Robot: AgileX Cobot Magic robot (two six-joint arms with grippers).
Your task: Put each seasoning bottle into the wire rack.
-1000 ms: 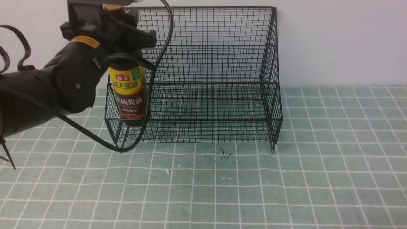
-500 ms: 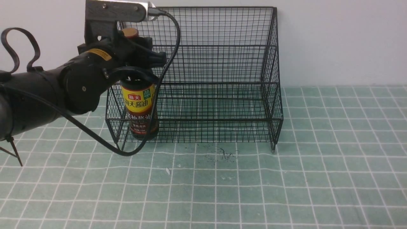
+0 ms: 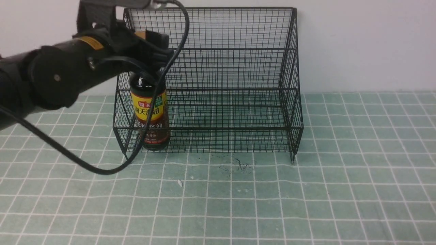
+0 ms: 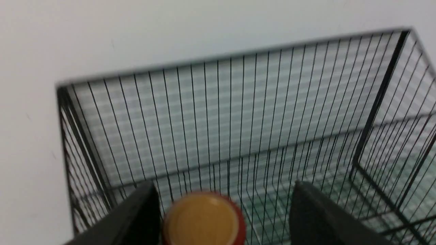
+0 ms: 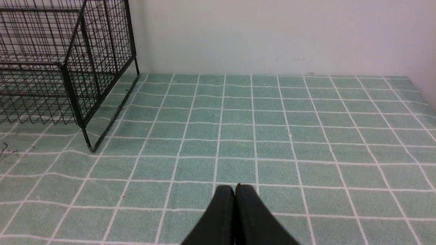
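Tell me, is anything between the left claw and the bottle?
Nothing visible. The left gripper is open, its fingers either side of the cap of the seasoning bottle, which already stands inside the wire rack.

Green gridded mat under the wire rack (dark specks just before it)

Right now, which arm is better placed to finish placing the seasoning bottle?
Left. The left gripper straddles the cap of the seasoning bottle, jaws apart; the bottle stands inside the wire rack. The right gripper is shut, off beside the rack.
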